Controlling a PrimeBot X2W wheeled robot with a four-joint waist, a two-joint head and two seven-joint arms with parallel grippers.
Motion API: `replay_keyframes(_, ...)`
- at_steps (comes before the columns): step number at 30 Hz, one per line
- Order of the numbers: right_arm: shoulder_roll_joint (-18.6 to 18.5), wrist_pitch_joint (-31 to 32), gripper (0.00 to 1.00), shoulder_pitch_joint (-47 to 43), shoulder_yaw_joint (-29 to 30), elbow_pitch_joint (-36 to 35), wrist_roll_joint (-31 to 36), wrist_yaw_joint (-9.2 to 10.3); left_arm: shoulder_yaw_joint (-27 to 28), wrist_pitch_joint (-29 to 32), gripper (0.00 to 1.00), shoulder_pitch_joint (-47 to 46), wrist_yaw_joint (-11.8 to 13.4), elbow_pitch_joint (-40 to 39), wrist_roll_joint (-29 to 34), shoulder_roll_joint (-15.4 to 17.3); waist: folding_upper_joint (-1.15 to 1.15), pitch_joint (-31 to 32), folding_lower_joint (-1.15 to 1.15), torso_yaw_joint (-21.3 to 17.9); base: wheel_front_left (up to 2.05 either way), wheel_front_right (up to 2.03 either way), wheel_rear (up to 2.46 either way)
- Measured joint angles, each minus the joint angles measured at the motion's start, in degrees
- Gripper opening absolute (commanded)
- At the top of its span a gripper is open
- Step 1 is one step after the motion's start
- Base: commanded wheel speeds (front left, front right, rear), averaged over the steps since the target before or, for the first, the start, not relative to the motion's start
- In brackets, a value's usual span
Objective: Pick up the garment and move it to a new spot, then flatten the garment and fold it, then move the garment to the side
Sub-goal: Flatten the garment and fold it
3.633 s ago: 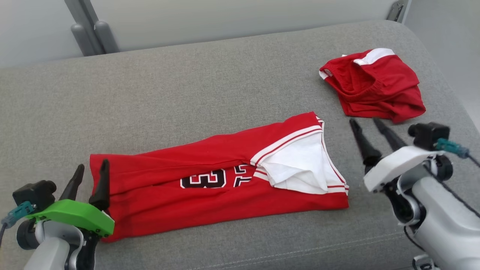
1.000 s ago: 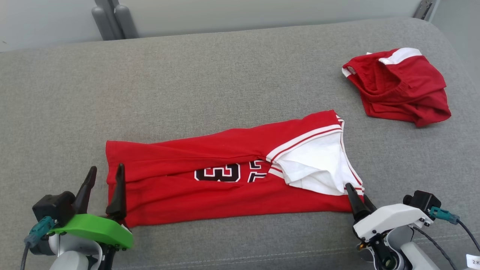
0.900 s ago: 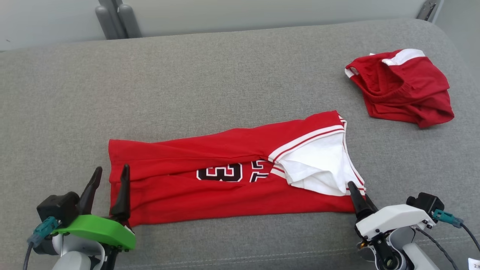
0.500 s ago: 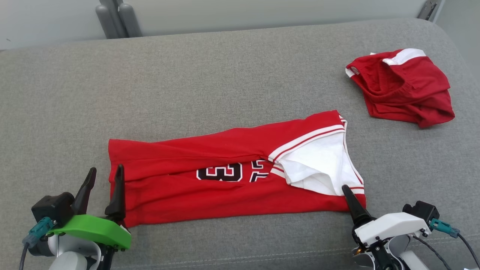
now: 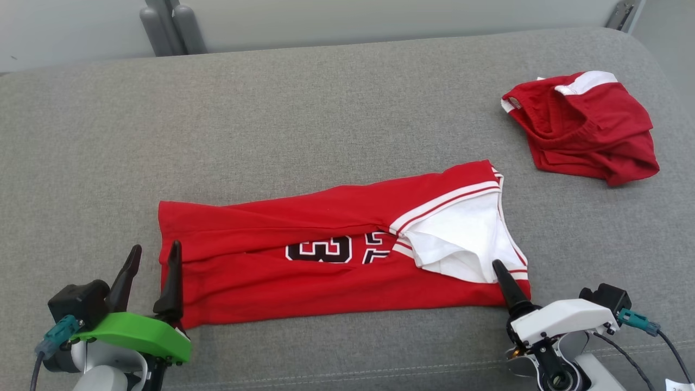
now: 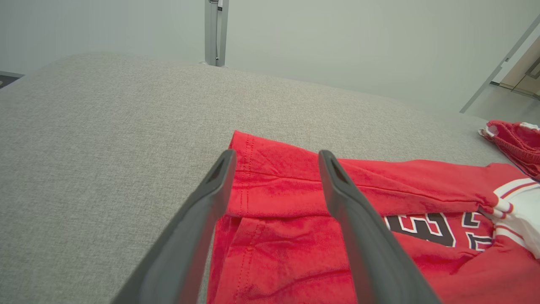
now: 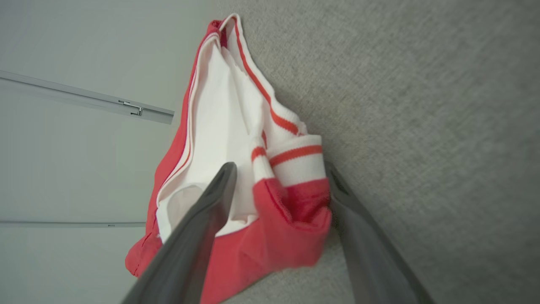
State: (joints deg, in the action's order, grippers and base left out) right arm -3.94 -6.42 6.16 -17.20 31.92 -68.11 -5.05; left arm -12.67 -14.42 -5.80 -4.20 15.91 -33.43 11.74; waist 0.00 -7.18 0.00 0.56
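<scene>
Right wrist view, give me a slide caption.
Open right gripper straddles the striped corner of the red jersey on a grey cushion.

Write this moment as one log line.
jersey: folded lengthwise | left gripper: open at its hem | right gripper: open around neck-end corner | shorts: apart, far right

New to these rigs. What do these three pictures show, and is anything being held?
A two-armed robot; each arm ends in a gripper with two dark fingers. The wide picture is from its head, looking down on a grey cushion: left gripper, green-capped, lower left; right gripper, white-capped, lower right. The other two come from wrist cameras looking along each gripper's fingers. A red jersey lies stretched out; a second red garment is bunched at the far right. Nothing is held: both grippers are open, the left at the jersey's hem, the right straddling its white-trimmed corner.
</scene>
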Motion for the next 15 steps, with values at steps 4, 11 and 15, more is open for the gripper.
replay_keyframes(4, -0.02, 0.68, 1.00, 1.26, -0.79, 1.35, -0.02, -0.43, 0.01, 0.00, 1.00, 0.00, -0.27, 0.14, 0.03, -0.10, 0.00, 0.10, 0.00, 0.20, 0.00, 0.00, 0.00)
replay_keyframes(11, 0.01, 1.18, 1.00, 3.54, -2.74, 3.19, 0.73, -0.42, 0.01, 0.00, 1.00, -0.01, -0.32, 0.37, 0.12, -0.32, 0.00, 0.26, 0.00, 0.47, 0.00, 0.00, 0.00)
replay_keyframes(15, 0.09, 1.18, 0.00, 4.22, -3.13, 4.24, 1.11, -0.41, 0.02, 0.00, 1.00, -0.01, -0.33, 0.62, 0.12, -0.47, 0.00, 0.44, 0.00, 0.53, 0.00, 0.00, 0.00)
